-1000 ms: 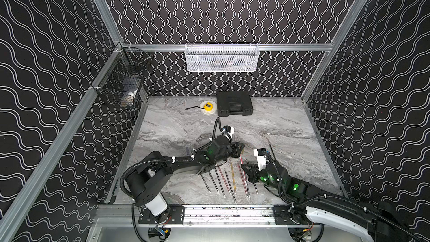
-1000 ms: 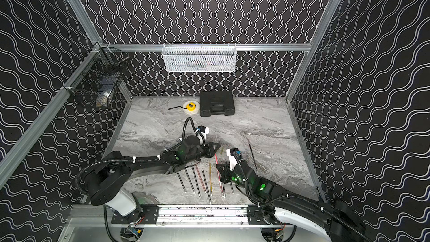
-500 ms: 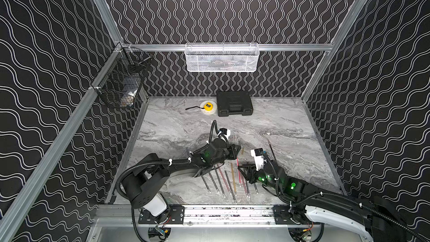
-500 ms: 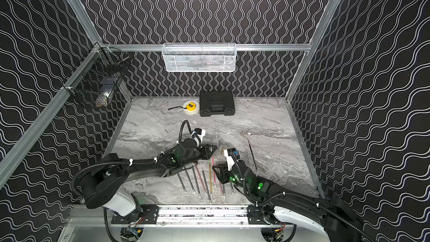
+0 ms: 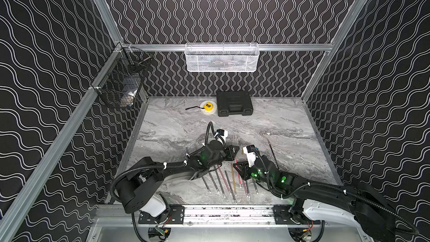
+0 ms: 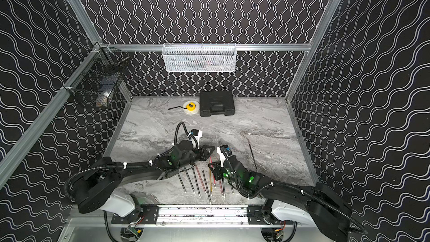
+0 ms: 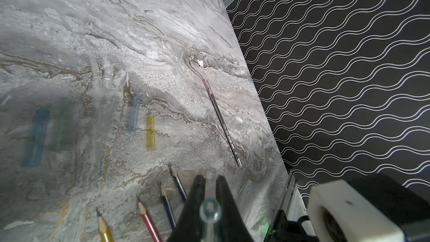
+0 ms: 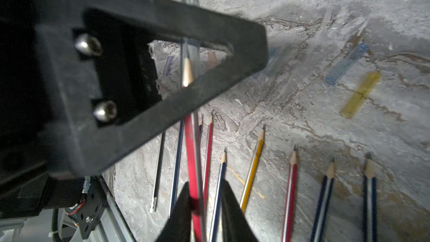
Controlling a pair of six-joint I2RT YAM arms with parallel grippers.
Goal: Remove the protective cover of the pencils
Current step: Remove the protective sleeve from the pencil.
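My left gripper [image 7: 210, 179] is shut on a clear protective cover [image 7: 210, 208], which I see end-on between its fingers. In the right wrist view that cover [image 8: 194, 52] sheathes the tip of a red pencil [image 8: 192, 150] held off the table. My right gripper [image 8: 204, 185] stands open around that pencil's shaft, which touches one finger, with a gap to the other. In a top view the left gripper [image 5: 235, 153] and right gripper [image 5: 237, 165] face each other above the row of pencils [image 5: 223, 180]. Loose yellow [image 7: 150, 132] and blue [image 7: 133, 112] covers lie beyond the pencils.
One black pencil [image 5: 272, 154] lies apart to the right. A black case [image 5: 233, 103] and a yellow tape measure [image 5: 207, 107] sit at the back wall. A white basket [image 5: 221, 57] and a black wire basket [image 5: 123, 84] hang on the walls.
Both grippers have shifted slightly left. The right jaws have loosened round the red pencil. The left gripper stays shut on the cover.
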